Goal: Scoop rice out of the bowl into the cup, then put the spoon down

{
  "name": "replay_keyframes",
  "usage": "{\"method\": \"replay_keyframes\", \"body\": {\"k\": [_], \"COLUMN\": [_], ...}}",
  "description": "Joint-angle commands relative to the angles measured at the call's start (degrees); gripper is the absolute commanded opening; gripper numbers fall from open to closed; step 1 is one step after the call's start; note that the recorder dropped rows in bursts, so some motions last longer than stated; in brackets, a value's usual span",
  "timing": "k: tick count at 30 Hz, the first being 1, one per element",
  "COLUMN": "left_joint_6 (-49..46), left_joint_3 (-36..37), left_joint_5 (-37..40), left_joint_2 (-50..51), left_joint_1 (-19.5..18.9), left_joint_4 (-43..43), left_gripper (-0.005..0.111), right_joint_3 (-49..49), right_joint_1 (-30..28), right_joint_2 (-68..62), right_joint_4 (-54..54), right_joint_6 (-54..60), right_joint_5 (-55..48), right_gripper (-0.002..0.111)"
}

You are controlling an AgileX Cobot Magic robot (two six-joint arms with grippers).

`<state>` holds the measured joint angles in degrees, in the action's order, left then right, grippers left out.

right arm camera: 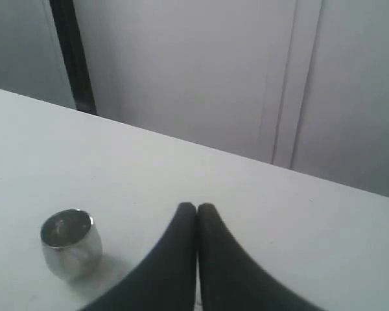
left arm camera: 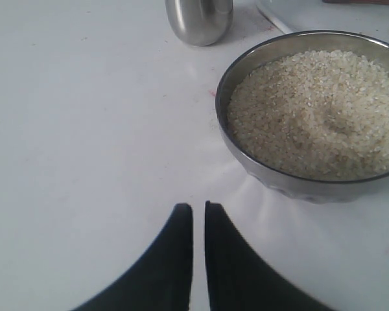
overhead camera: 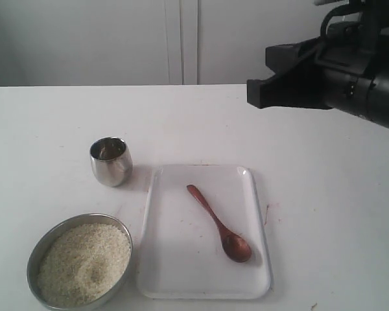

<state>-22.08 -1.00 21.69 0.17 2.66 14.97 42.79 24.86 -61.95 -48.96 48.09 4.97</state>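
Note:
The wide grey metal bowl holds a mound of off-white rice at the table's front left. Behind it stands the small shiny cup, upright. The reddish-brown wooden spoon lies on a white tray, its oval end toward the front. My right gripper hangs high at the back right, shut and holding nothing, far from the spoon. The right wrist view shows the shut right gripper with the cup beside it. My left gripper is slightly open and holds nothing, near the bowl, rice and cup.
The white table stretches to a pale wall with cabinet panels at the back. The tray's corner shows beyond the bowl in the left wrist view. The left arm does not show in the exterior view.

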Motion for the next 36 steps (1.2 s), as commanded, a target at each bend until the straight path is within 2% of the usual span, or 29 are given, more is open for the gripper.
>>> {"method": "replay_keyframes", "body": {"k": [1,7,18,36], "left_joint_6": [-0.22,-0.22,-0.22,-0.22], "left_joint_3": [0.29,0.29,0.29,0.29], "left_joint_5": [0.18,0.18,0.18,0.18], "left_joint_2": [-0.17,-0.17,-0.17,-0.17], "left_joint_1": [-0.23,-0.23,-0.23,-0.23], "left_joint_4": [0.4,0.4,0.4,0.4], "left_gripper": [0.014,0.014,0.014,0.014], "right_joint_3": [-1.65,-4.52,-15.22,-37.14], "right_joint_1": [5.1,10.95,19.02,19.05], "right_joint_2": [2.7,5.93,17.71,37.96], "right_joint_4": [0.15,0.15,0.04,-0.41], "right_joint_6": [0.77,1.17,4.66,4.18], "right_joint_5": [-1.29,-9.86,-9.59,-7.19], "right_gripper": [0.0,0.0,0.0,0.0]}}
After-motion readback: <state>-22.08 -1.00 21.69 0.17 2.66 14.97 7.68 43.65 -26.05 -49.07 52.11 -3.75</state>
